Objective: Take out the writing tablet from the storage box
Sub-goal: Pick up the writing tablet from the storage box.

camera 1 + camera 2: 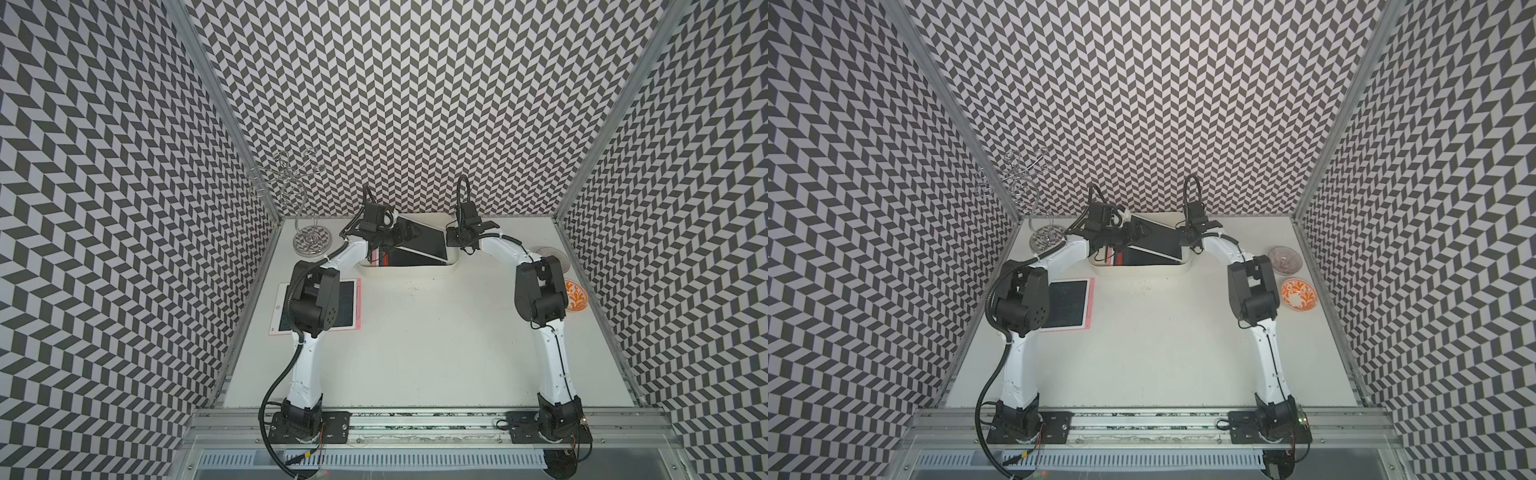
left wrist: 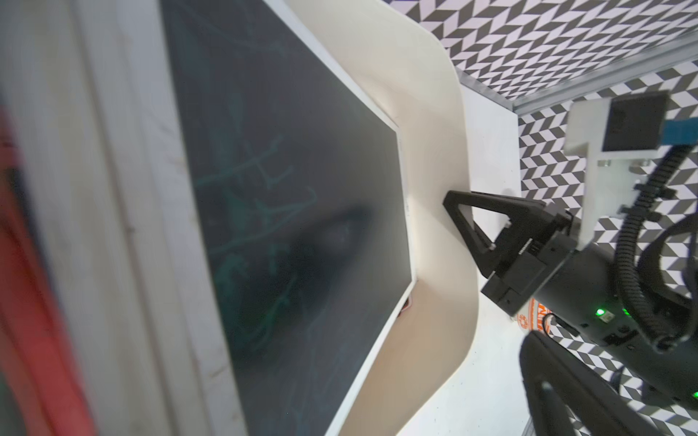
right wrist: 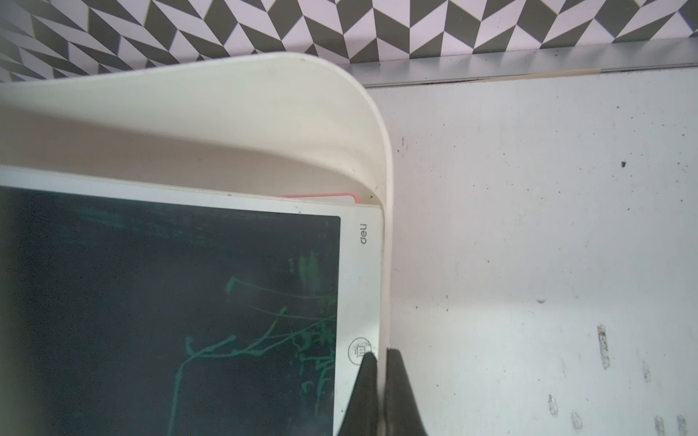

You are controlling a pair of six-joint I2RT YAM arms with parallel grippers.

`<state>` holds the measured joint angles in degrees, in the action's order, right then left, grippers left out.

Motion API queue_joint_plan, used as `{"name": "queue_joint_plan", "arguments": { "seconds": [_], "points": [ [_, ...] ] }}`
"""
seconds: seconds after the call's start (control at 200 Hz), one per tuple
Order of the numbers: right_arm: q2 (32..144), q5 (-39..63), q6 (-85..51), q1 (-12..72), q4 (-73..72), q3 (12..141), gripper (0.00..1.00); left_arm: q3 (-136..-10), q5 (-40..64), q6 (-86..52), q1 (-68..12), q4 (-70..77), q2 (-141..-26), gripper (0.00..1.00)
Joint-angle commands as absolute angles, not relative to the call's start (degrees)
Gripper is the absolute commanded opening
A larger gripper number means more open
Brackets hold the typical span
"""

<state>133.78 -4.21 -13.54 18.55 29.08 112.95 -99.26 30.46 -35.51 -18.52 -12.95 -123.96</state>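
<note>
Top view: left gripper [image 1: 402,233] gapes over one glossy white-framed writing tablet [image 1: 424,245] tilted inside the smooth round-cornered storage box [image 1: 409,272], one pink-framed tablet [image 1: 349,305] flat outside; left wrist: its screen [image 2: 294,211] bears green scribbles; right wrist: right gripper [image 3: 380,355] clamps the box rim.

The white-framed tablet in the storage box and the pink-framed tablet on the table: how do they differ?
Place: the white-framed writing tablet sits inside the cream-white plastic storage box; the pink-framed writing tablet lies outside on the white table. Pose: the white-framed one is askew to the box walls; the pink-framed one lies flat. Border colour differs: white against pink. Both have dark rectangular screens.
</note>
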Motion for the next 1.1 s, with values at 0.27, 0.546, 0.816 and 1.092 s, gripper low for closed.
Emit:
{"name": "queue_joint_plan", "arguments": {
  "seconds": [0.27,0.546,0.816,1.092],
  "points": [
    [131.8,-2.0,-14.3,20.0,29.0,111.2,0.0,-99.2,28.2,-31.7,-15.7,-16.3,-119.8,0.85],
    [131.9,-1.8,-14.7,20.0,28.6,111.2,0.0,-98.6,29.6,-32.6,-15.5,-15.2,-120.9,0.65],
    [131.8,-2.3,-14.7,20.0,28.6,111.5,0.0,-98.5,29.4,-32.1,-15.4,-15.3,-121.2,0.36],
    [131.7,-2.5,-14.8,20.0,28.7,111.5,0.0,-98.1,29.6,-32.4,-15.5,-15.3,-121.2,0.13]
  ]
}}
